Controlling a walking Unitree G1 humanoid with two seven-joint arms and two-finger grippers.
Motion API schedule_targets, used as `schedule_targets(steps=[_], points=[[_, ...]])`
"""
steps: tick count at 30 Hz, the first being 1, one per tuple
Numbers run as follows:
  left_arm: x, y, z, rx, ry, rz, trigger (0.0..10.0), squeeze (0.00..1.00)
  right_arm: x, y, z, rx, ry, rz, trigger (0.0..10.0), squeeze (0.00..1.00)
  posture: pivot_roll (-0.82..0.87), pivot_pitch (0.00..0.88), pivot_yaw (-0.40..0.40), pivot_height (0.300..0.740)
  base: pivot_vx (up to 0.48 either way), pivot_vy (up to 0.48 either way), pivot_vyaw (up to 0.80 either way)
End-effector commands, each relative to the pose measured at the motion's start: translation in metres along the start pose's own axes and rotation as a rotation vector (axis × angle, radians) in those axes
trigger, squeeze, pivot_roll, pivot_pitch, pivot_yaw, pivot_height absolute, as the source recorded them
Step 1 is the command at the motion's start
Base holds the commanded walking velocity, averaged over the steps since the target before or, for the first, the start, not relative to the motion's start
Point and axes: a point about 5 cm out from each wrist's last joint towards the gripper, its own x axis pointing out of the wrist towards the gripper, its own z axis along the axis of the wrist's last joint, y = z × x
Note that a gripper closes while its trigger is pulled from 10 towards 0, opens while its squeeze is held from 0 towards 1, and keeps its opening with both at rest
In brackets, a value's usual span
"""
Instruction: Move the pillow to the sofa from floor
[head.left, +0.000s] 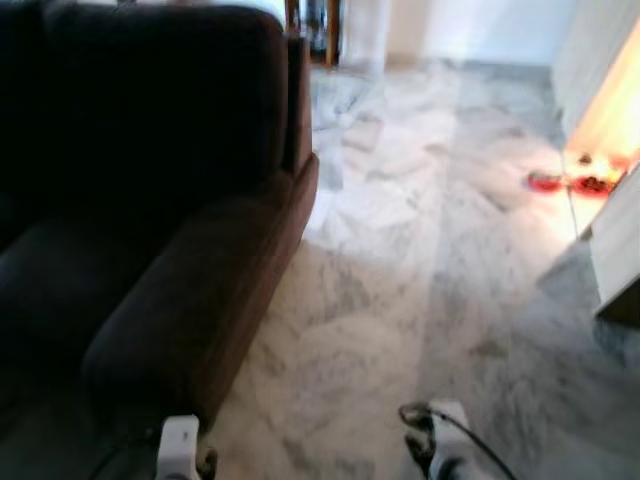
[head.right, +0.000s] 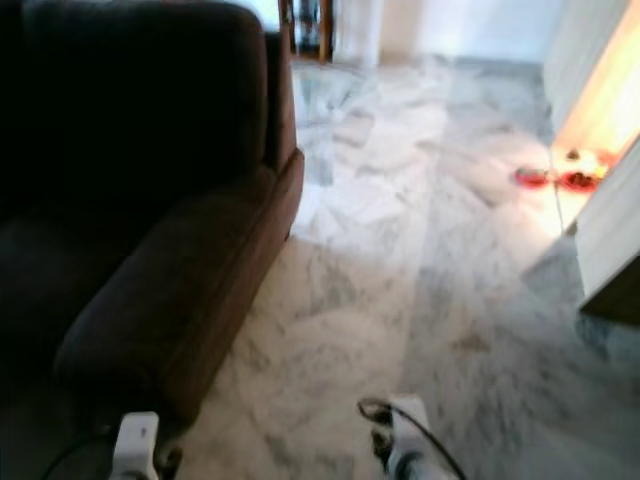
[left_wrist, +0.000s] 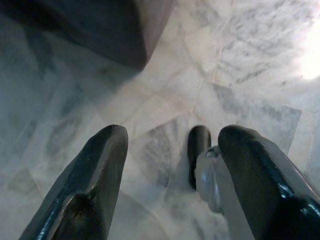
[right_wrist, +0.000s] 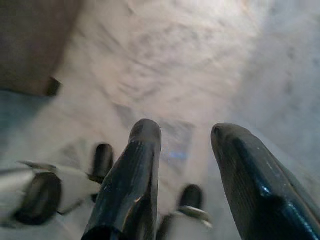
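Observation:
A dark brown sofa (head.left: 150, 200) stands at the left, its padded armrest (head.left: 200, 290) running toward me along the marble floor (head.left: 420, 250). Both arms hang low at my sides: the left wrist (head.left: 178, 445) is beside the armrest's near end, and the right wrist (head.left: 440, 440) is over bare floor. In the left wrist view my left gripper (left_wrist: 172, 135) is open, with only floor and part of my own foot (left_wrist: 198, 150) between its fingers. My right gripper (right_wrist: 182, 130) is open too, pointing down at the floor with nothing in it.
Small red items (head.left: 570, 183) lie on the floor at the far right in a bright patch of light. A white cabinet (head.left: 620, 250) juts in along the right edge. Wooden furniture (head.left: 310, 30) stands behind the sofa. Wide open floor stretches ahead.

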Motion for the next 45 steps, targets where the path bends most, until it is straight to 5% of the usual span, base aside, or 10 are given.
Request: schedule_targets(steps=[1, 12, 17, 45], points=[[-0.0008, -0.0004, -0.0038, -0.009, 0.016, 0.010, 10.0, 0.00, -0.0041, -0.0085, -0.0123, 0.027, 0.033, -0.025, 10.0, 0.00, 0.00, 0.094, 0.011, 0.740, 0.000, 0.244, 0.00], [-0.0013, 0.0000, -0.0062, -0.010, 0.027, 0.017, 10.0, 0.00, -0.0046, -0.0098, -0.0131, -0.029, 0.036, -0.027, 10.0, 0.00, 0.00, 0.099, 0.012, 0.740, 0.000, 0.294, 0.07], [-0.0014, 0.0002, -0.0065, -0.011, 0.028, 0.018, 10.0, 0.00, -0.0051, -0.0101, -0.0160, 0.032, 0.041, -0.037, 10.0, 0.00, 0.00, 0.100, 0.012, 0.740, 0.000, 0.335, 0.48], [-0.0012, 0.0010, -0.0056, -0.008, 0.024, 0.017, 10.0, 0.00, -0.0044, -0.0078, -0.0154, 0.019, 0.040, -0.038, 10.0, 0.00, 0.00, 0.101, 0.017, 0.740, 0.000, 0.339, 0.00]])
